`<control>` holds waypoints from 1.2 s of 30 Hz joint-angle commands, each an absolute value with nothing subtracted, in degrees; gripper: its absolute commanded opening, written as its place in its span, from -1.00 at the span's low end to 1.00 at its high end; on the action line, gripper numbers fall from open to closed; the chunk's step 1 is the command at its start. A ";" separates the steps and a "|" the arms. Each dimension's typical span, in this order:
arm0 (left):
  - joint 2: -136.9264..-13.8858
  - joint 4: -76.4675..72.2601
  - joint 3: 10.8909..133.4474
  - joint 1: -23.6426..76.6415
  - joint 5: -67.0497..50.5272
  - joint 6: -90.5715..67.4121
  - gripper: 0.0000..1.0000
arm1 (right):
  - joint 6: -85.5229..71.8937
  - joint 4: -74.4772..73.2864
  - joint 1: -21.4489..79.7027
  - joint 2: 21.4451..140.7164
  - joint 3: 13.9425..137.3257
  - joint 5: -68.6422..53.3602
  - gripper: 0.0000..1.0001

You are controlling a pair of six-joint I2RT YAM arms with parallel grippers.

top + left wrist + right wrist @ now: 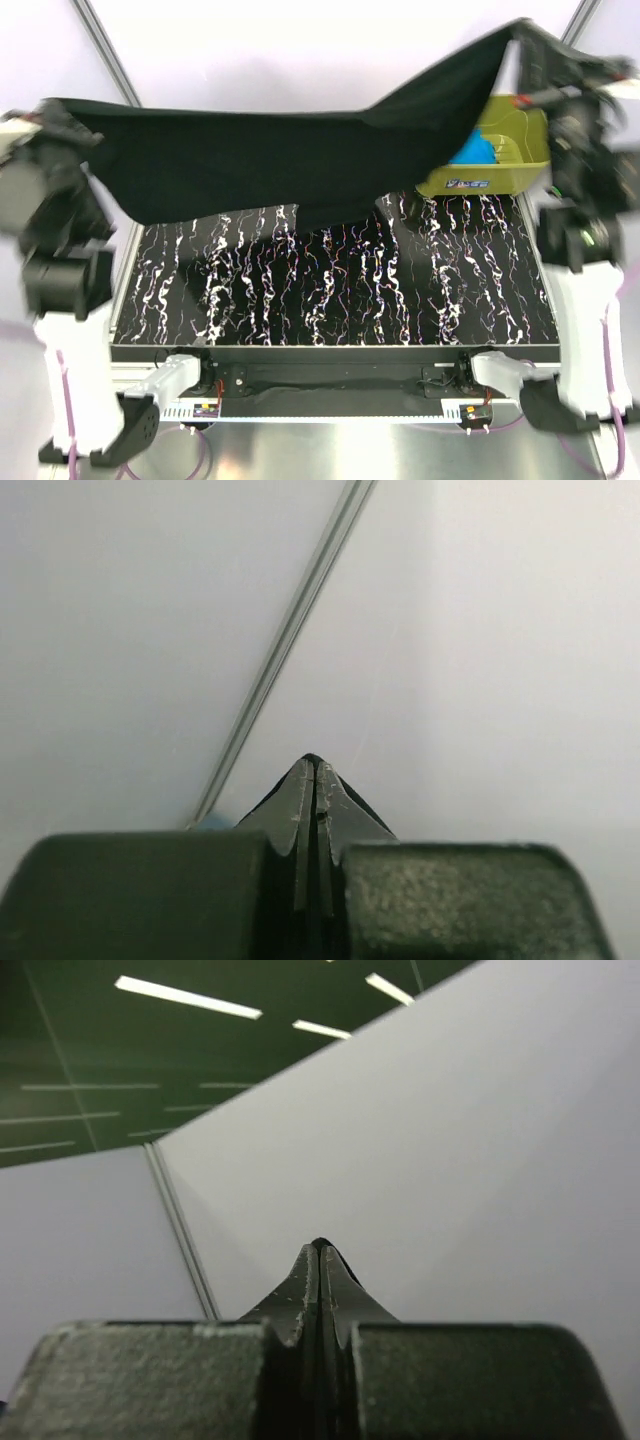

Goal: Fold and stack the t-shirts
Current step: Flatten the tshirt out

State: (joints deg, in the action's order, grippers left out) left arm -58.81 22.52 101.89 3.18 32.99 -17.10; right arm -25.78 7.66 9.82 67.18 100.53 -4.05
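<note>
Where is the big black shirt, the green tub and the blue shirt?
black shirt (250, 165), top view, the middle of the hanging cloth.
green tub (510, 176), top view, its front wall.
blue shirt (475, 150), top view, the bunched part inside the tub.

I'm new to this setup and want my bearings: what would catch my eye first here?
The black t-shirt hangs stretched in mid-air across the top view, pinched between the left claw and the right claw, above the marbled table. At the table's far right corner sits an olive-green tub with a turquoise-blue t-shirt inside.
</note>
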 commanded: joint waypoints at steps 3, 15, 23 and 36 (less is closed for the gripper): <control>-52.56 16.53 107.75 5.97 36.12 -12.75 -1.00 | -26.54 6.24 9.58 59.87 102.21 -2.72 -1.00; -52.82 12.75 120.67 14.24 40.43 -5.45 -1.00 | -28.65 8.70 9.58 59.23 115.30 -6.24 -1.00; -54.49 11.69 119.97 15.38 39.21 -8.61 -1.00 | -26.20 8.35 9.58 61.26 120.93 -7.20 -1.00; -46.94 12.13 115.23 15.38 35.60 -18.01 -1.00 | -23.82 9.40 9.58 55.64 122.52 -9.32 -1.00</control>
